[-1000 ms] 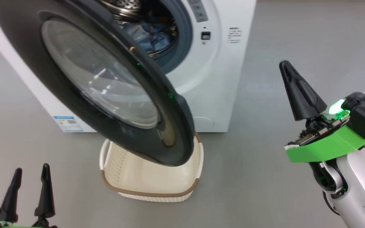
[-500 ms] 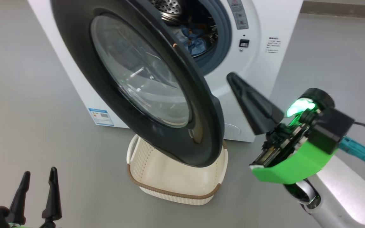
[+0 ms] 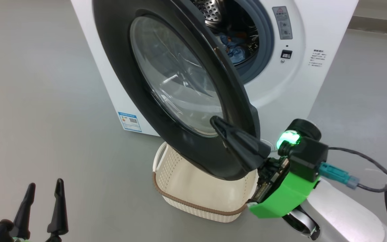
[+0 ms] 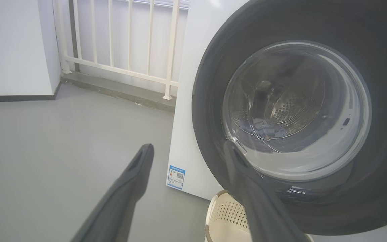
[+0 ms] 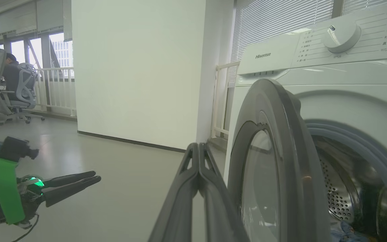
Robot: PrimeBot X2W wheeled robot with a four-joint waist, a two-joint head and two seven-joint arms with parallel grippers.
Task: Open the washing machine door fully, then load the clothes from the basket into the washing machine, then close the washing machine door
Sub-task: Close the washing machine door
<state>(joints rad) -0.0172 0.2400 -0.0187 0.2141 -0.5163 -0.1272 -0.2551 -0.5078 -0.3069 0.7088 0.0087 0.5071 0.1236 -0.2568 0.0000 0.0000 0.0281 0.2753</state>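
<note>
Door (image 3: 173,84) just beside right tool (image 3: 214,120)

Bright, even daylight; wrist views perhaps slightly soft.

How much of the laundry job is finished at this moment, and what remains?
Done: the clothes lie inside the washing machine; the basket looks empty. In hand: the shut right gripper sits at the outer face of the open door, likely to push it. Remaining: closing the door.

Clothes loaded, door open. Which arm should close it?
Right, likely. The right gripper, shut, is beside the outer face of the washing machine door; the left gripper hangs open low, well away.
</note>
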